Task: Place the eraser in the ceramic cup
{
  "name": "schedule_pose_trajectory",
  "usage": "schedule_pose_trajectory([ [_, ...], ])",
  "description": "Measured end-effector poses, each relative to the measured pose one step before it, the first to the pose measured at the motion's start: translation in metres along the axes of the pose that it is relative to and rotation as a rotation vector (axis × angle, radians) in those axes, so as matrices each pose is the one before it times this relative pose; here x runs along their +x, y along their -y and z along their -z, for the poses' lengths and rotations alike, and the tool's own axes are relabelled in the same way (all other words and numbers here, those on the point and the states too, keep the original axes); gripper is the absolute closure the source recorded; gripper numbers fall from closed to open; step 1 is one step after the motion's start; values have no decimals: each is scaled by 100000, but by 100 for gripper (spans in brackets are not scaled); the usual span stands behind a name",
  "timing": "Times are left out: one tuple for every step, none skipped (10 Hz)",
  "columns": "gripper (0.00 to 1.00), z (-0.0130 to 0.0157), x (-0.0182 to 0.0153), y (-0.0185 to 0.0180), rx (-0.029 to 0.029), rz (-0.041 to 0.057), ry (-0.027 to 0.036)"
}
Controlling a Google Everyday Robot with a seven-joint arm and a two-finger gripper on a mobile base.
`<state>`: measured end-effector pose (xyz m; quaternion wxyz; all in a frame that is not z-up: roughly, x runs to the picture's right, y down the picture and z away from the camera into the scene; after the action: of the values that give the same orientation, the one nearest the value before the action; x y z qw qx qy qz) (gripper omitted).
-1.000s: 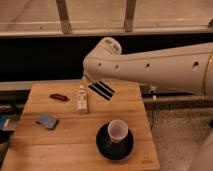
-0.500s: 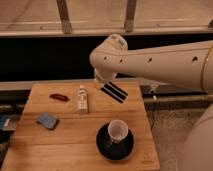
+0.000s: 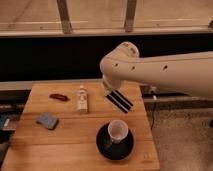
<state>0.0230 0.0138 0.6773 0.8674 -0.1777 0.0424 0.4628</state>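
The eraser [image 3: 120, 101], a flat black block with white stripes, hangs tilted above the right part of the wooden table [image 3: 65, 145]. My gripper [image 3: 108, 91] holds its upper left end and is mostly hidden under the white arm [image 3: 165, 72]. The ceramic cup [image 3: 118, 131], pale inside and out, stands upright on a black saucer [image 3: 106, 148] near the table's front right. The eraser is above and slightly behind the cup, apart from it.
A small clear bottle with a white cap [image 3: 82, 99] stands mid-table, left of the eraser. A small red object [image 3: 59, 97] lies at the back left and a blue-grey pad [image 3: 47, 120] at the left. Behind the table runs a dark wall with a rail.
The arm has carried the eraser rightward and a little lower, from near the bottle toward the space above the cup. Nothing on the table has moved.
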Motion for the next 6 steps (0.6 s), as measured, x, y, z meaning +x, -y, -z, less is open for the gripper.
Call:
schedule_pose_trajectory([
  [100, 5, 719, -1575, -2144, -467, -191],
  [100, -107, 693, -1680, -1751, 71, -563],
  [100, -220, 724, -1122, -1324, -289, -886],
  [100, -465, 953, -785, -1342, -978, -1594],
  [100, -546, 563, -341, -1171, -642, -1341],
  [100, -787, 583, -166, -1211, -906, -1387],
])
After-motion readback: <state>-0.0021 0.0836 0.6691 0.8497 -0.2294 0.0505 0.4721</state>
